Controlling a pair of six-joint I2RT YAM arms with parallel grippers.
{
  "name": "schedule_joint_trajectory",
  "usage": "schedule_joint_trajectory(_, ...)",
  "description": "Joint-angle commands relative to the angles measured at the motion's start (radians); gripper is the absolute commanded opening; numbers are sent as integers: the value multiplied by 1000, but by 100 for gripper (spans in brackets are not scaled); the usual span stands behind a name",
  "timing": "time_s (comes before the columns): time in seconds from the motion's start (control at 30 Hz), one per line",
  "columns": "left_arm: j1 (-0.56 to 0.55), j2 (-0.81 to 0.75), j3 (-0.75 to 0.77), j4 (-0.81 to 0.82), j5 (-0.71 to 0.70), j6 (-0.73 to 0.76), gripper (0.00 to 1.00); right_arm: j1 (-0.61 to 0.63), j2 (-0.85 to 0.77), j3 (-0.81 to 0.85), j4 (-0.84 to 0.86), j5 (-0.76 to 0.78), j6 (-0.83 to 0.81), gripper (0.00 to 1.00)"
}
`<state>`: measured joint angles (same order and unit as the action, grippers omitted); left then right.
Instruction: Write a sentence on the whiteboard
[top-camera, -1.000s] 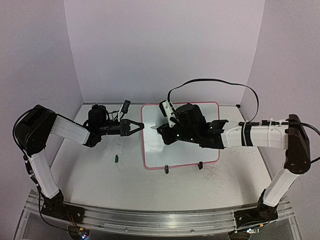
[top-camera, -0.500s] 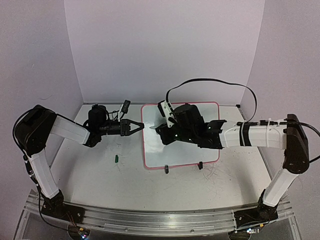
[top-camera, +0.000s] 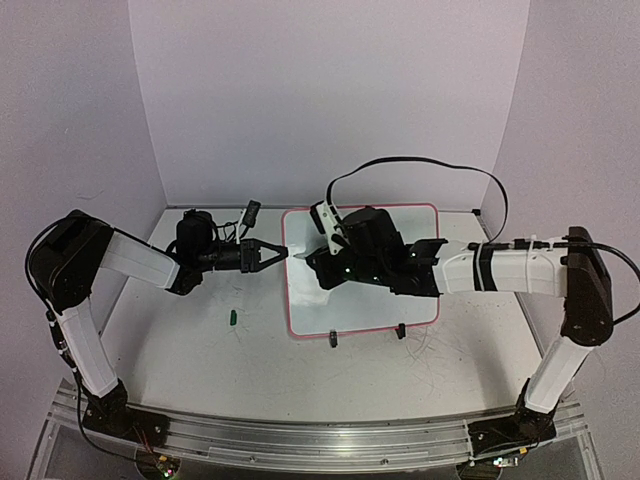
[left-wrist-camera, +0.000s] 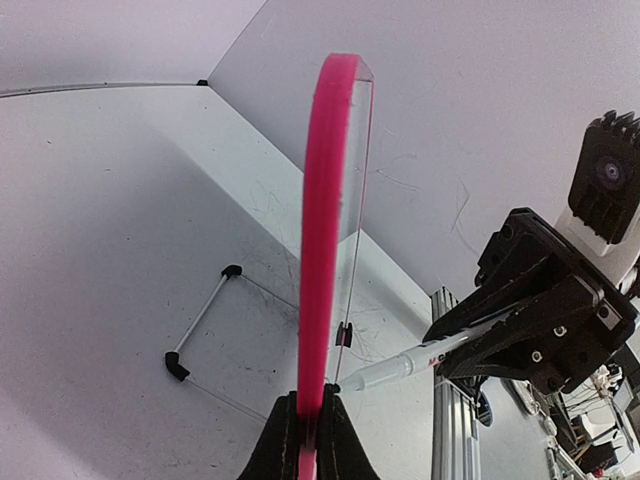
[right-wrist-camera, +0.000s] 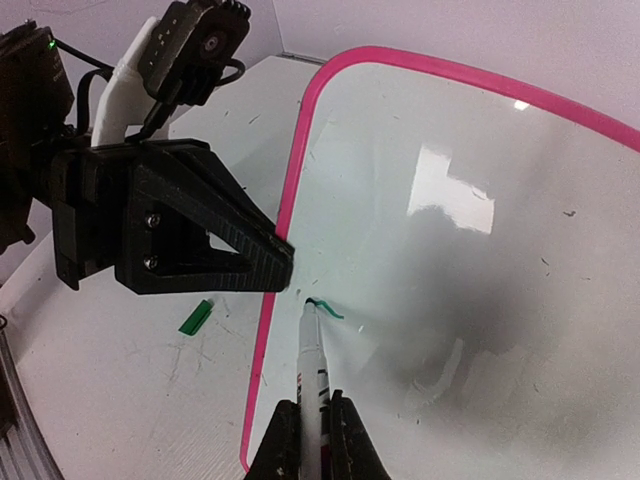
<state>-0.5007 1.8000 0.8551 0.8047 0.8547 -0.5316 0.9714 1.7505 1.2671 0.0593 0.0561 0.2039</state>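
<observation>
The whiteboard (top-camera: 330, 305) with its pink frame stands on the table, tilted back. My left gripper (top-camera: 283, 255) is shut on the frame's left edge (left-wrist-camera: 325, 200), its jaws pinching the pink rim (left-wrist-camera: 306, 425). My right gripper (right-wrist-camera: 313, 420) is shut on a white marker (right-wrist-camera: 311, 350), which also shows in the left wrist view (left-wrist-camera: 400, 367). The marker's tip touches the board's white face (right-wrist-camera: 480, 250) near the left edge. The only writing of the sentence in view is a short curved green stroke (right-wrist-camera: 328, 308) at the tip.
A green marker cap (top-camera: 232, 317) lies on the table left of the board. The board's wire stand (left-wrist-camera: 200, 325) and two black clips (top-camera: 333, 339) (top-camera: 400, 331) sit at its base. A black cable (top-camera: 420, 165) arcs above the right arm. Walls close in on three sides.
The right arm and the marker have shifted slightly left along the board. The left arm and the board have not moved.
</observation>
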Motion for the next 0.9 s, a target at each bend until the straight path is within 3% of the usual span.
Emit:
schedule_joint_trajectory(0.0, -18, -45, -9, 19, 13, 1, 0, -1, 21, 33, 0, -1, 10, 0)
schedule_joint_trajectory(0.87, -18, -46, -9, 18, 14, 2, 0, 12, 26, -4, -26, -29, 21, 0)
